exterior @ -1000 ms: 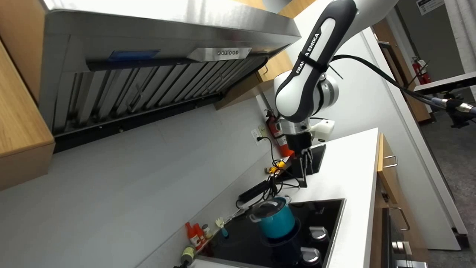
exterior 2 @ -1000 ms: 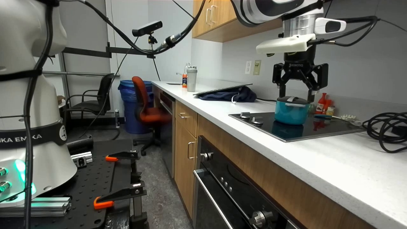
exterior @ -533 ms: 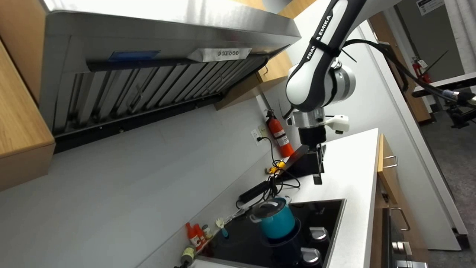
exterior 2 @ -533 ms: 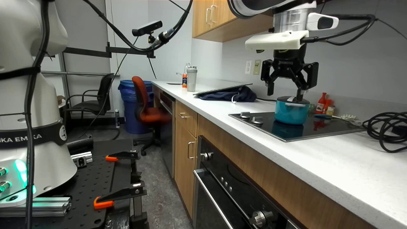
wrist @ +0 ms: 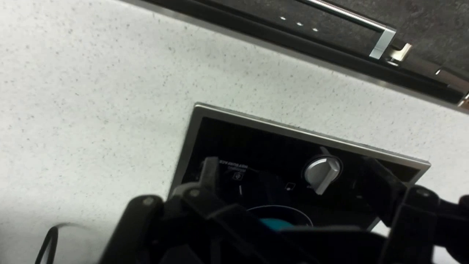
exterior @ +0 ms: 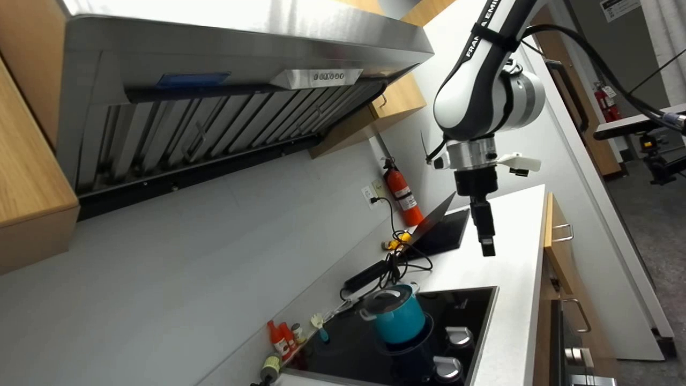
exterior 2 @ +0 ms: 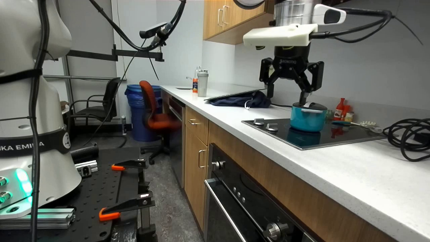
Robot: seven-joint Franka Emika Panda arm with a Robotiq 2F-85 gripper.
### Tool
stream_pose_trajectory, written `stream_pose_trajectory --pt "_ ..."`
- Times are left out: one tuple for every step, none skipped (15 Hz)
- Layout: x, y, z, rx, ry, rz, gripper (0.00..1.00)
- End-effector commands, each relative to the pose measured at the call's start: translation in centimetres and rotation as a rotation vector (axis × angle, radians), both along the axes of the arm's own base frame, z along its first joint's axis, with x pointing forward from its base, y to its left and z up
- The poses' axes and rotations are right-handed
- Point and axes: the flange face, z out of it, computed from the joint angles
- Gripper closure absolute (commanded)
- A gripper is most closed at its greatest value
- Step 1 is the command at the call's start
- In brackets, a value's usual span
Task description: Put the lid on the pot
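The teal pot (exterior: 403,320) stands upright on the black cooktop and also shows in an exterior view (exterior 2: 307,120). The lid (exterior: 386,300), dark in the middle with a pale handle, lies across the pot's top; it also shows in an exterior view (exterior 2: 315,106). In the wrist view only a sliver of the pot (wrist: 275,223) shows; the lid is hidden behind the gripper's linkage. My gripper (exterior 2: 286,96) points down with its fingers wide apart and nothing between them. It hangs higher than the lid and off to one side, apart from it, also in the wrist view (wrist: 293,170).
The cooktop (exterior: 343,354) has silver knobs (wrist: 322,174) near its front edge. A range hood (exterior: 241,48) hangs above. Coiled black cables (exterior 2: 411,137), red bottles (exterior 2: 339,109), an open laptop (exterior: 447,233) and a fire extinguisher (exterior: 402,193) stand around the counter.
The open gripper has moved away from over the pot, toward the counter's front and the laptop's side, and slightly up. The pot and the lid on it have not moved.
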Motion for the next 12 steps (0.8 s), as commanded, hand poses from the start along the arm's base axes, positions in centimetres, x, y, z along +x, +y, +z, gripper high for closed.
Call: stream_pose_trajectory --pt "-3.6 -0.3 1.4 0.035 0.003 0.070 0.04" --pt "-4.3 -0.6 1.6 0.038 0.010 0.082 0.04" --pt "-4.9 -0.8 1.8 0.041 0.013 0.092 0.04" --pt "-5.4 -1.0 2.0 0.044 0.012 0.100 0.05" --pt "-5.9 -1.3 2.3 0.047 0.012 0.106 0.04" --pt "-6.3 -1.6 2.5 0.050 0.009 0.110 0.05" --pt "-6.7 -1.9 2.7 0.052 0.005 0.111 0.04" --pt "-7.1 -2.1 2.9 0.054 0.006 0.113 0.04" --pt "-7.4 -2.4 3.1 0.054 0.005 0.114 0.04" --pt "-7.8 -2.7 3.1 0.056 0.004 0.115 0.05" --pt "-8.1 -3.0 3.3 0.057 0.005 0.115 0.04" --pt "-8.3 -3.4 3.4 0.058 0.006 0.116 0.05"
